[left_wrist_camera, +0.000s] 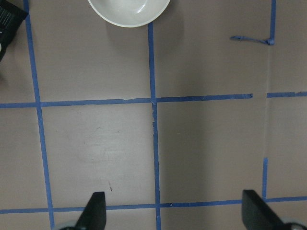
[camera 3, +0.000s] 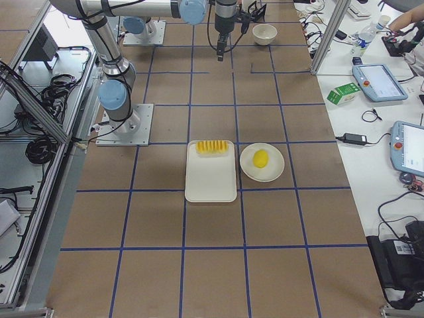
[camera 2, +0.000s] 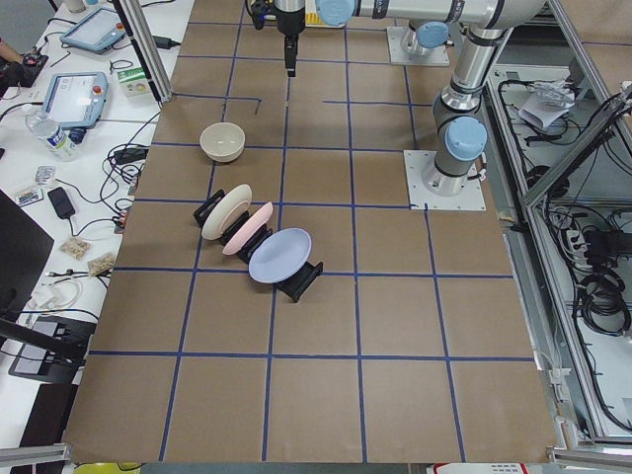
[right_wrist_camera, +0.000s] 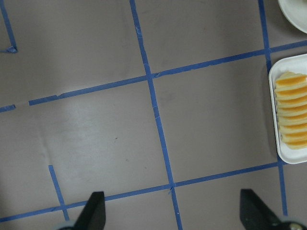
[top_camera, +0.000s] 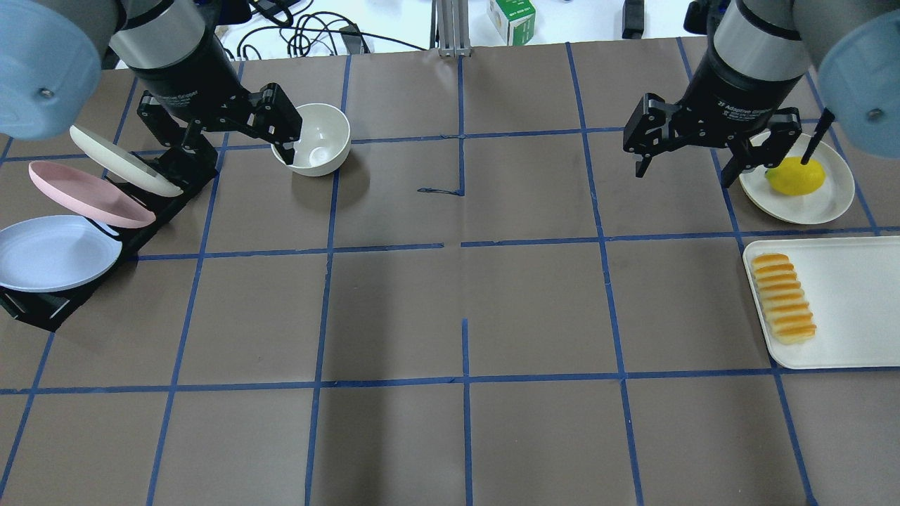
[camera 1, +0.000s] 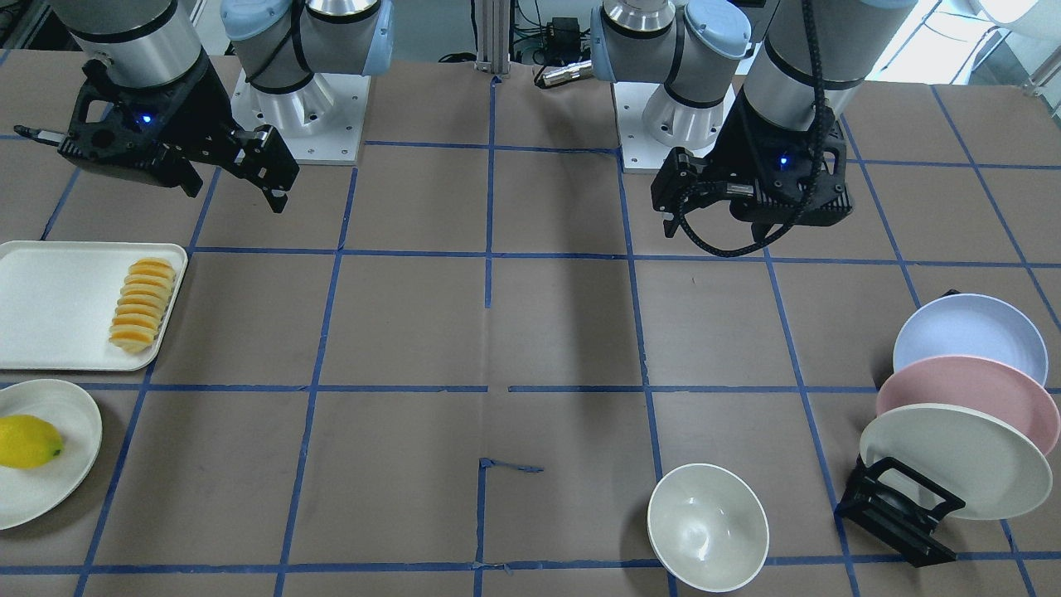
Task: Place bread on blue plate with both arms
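Observation:
The bread point(top_camera: 782, 298) lies at the inner edge of a white tray point(top_camera: 851, 309) on the robot's right side; it also shows in the front view point(camera 1: 142, 303) and the right wrist view point(right_wrist_camera: 291, 117). The blue plate point(top_camera: 53, 251) leans in a black rack point(top_camera: 35, 309) on the robot's left side, and shows in the front view point(camera 1: 970, 336) too. My right gripper point(top_camera: 685, 172) hangs open and empty above the table, beyond the tray. My left gripper point(top_camera: 218, 140) is open and empty, high above bare table.
A pink plate point(top_camera: 88, 193) and a cream plate point(top_camera: 123, 160) stand in the same rack. A white bowl point(top_camera: 320, 137) sits beside the rack. A lemon point(top_camera: 794, 176) lies on a round cream plate point(top_camera: 826, 204) beyond the tray.

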